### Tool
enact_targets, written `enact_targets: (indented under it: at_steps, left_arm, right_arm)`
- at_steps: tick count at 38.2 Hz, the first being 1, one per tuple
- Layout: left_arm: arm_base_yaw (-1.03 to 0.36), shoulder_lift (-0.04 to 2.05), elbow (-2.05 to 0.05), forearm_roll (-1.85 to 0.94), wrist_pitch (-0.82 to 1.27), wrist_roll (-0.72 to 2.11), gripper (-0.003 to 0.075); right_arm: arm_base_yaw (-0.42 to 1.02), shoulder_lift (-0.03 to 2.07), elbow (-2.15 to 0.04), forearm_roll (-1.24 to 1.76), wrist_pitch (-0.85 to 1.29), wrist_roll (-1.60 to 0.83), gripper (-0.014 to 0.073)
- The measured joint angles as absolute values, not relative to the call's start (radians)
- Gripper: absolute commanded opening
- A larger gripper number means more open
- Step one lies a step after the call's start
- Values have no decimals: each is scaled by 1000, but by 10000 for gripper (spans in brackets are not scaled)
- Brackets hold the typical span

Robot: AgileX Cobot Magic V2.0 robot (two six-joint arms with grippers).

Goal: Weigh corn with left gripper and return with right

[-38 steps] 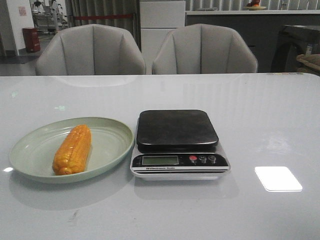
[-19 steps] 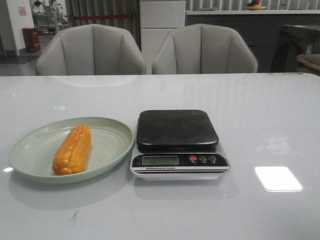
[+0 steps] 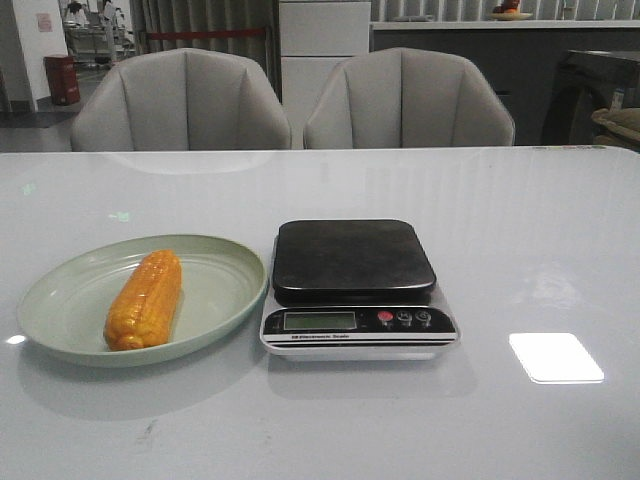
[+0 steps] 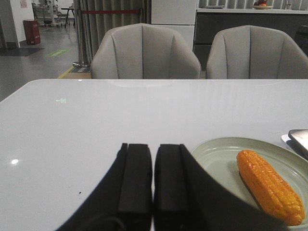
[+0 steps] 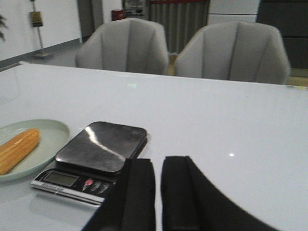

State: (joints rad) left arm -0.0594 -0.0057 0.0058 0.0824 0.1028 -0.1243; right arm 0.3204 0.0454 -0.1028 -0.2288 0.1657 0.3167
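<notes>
The orange-yellow corn [image 3: 146,299] lies lengthwise in the pale green plate [image 3: 60,300] at the left of the table. It also shows in the left wrist view [image 4: 270,185] and the right wrist view [image 5: 18,148]. A black kitchen scale [image 3: 355,280] stands right of the plate, its platform bare. My left gripper [image 4: 153,149] is shut and empty, back from the plate and to its left. My right gripper [image 5: 159,163] is shut and empty, to the right of the scale [image 5: 94,154]. Neither gripper shows in the front view.
Two grey chairs [image 3: 180,100] [image 3: 408,98] stand behind the far table edge. The scale's display and buttons [image 3: 358,320] face the front. A bright light patch [image 3: 555,357] lies on the table at the right.
</notes>
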Motion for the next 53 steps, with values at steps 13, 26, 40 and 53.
enact_targets:
  at_steps: [13, 26, 40, 53]
  left_arm:
    - [-59, -6, 6, 82, 103, -124, 124]
    - [-59, -6, 6, 82, 103, -124, 124]
    - [-59, -6, 6, 82, 103, -124, 124]
    - [-59, -6, 6, 82, 103, -124, 124]
  right_arm:
    - [45, 45, 26, -144, -74, 223, 206]
    - [41, 8, 26, -57, -85, 81, 206]
    - [41, -9, 26, -54, -100, 78, 206]
    - [41, -9, 26, -52, -100, 78, 206]
